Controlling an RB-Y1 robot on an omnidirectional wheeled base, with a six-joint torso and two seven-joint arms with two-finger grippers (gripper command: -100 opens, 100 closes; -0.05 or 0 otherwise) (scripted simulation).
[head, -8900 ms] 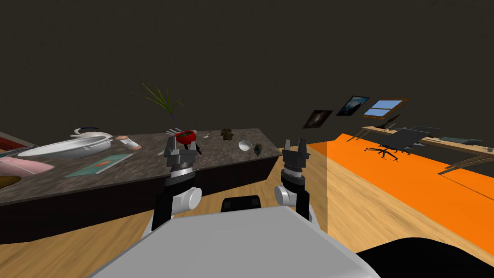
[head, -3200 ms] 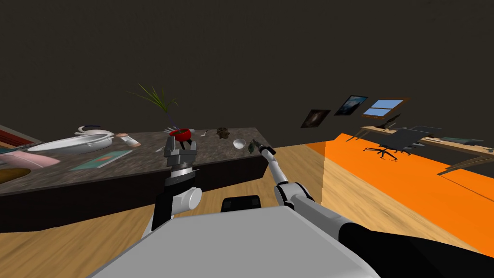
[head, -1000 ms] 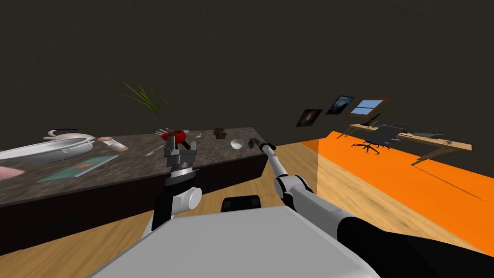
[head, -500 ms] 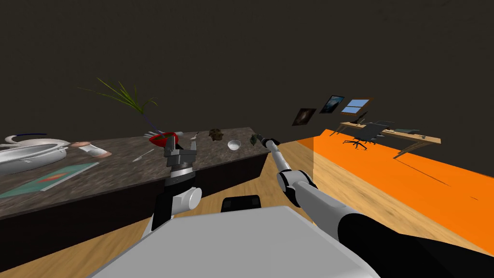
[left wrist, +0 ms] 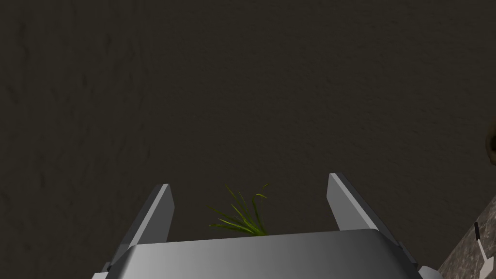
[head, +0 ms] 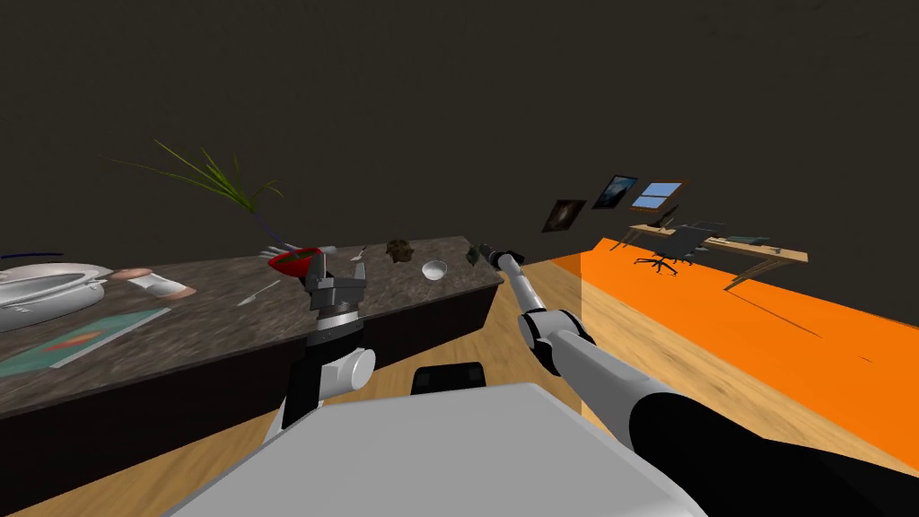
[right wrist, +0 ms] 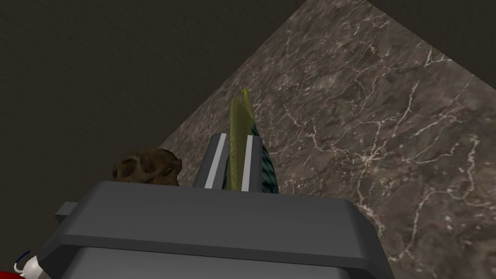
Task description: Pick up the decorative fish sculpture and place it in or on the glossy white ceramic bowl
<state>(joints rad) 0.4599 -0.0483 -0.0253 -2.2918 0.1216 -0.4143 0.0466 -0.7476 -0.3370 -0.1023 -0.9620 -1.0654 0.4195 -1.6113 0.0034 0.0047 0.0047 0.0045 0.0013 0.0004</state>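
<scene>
Fish grasped, transfer seemingly next: the right gripper (right wrist: 236, 141) pinches the thin teal-and-yellow fish sculpture (right wrist: 240, 109) over the dark veined stone counter (right wrist: 378, 121); it needs carrying over the small glossy white bowl (head: 434, 269) nearby; the left gripper (left wrist: 249, 181) stands spread.

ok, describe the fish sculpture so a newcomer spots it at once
Follow the dark marble counter to its right end. Just right of the white bowl, the right pincer is shut on the fish sculpture. It is flat, dark teal with a yellow-green fin; the nearby ornament is lumpy and brown.

Home with stone counter (head: 395, 285), desk (head: 779, 254)
</scene>
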